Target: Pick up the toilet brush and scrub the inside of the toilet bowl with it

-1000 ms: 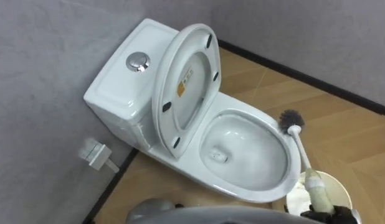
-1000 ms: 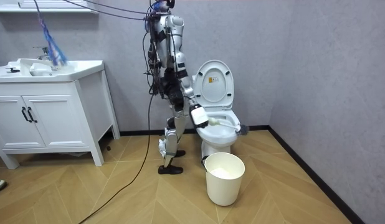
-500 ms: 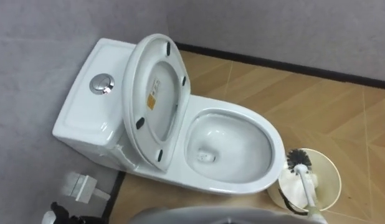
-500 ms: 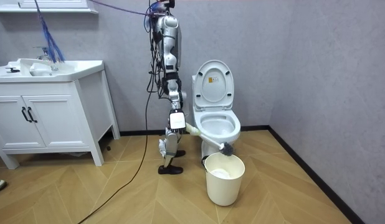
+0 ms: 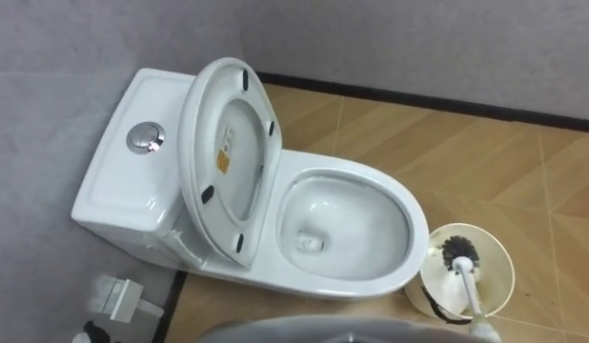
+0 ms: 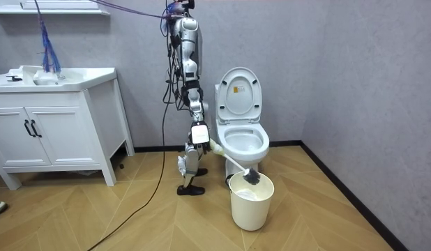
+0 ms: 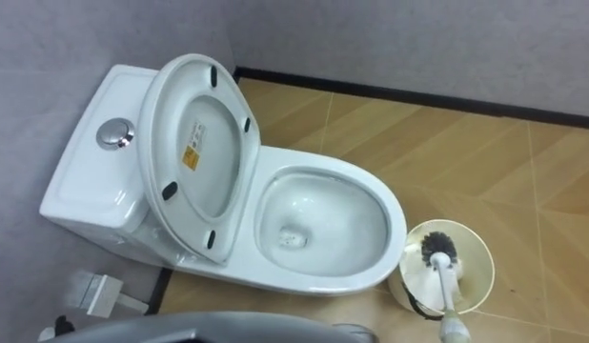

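Note:
The white toilet (image 5: 409, 217) stands against the grey wall with its seat and lid (image 5: 223, 162) raised and the bowl open. A white-handled toilet brush has its dark bristle head (image 5: 458, 252) just over the mouth of the cream bucket (image 5: 505, 262), which sits on the floor at the bowl's front right. The handle runs toward the lower right edge of the eye views. In the room view my right hand (image 6: 203, 141) is curled round the brush handle, and the brush (image 6: 251, 176) slants down to just over the bucket's mouth. I stand beside the toilet, at the room view's left of it.
The tank (image 5: 118, 181) with its chrome flush button (image 5: 142, 139) is at the left. A small white fitting (image 5: 123, 295) sits low on the wall. A white vanity with a sink (image 6: 55, 118) stands at the room view's left. Wooden floor spreads around the bucket.
The brush head has swung from the bowl's front rim over to the bucket and is now just over its mouth. The eye views have shifted as my head turned.

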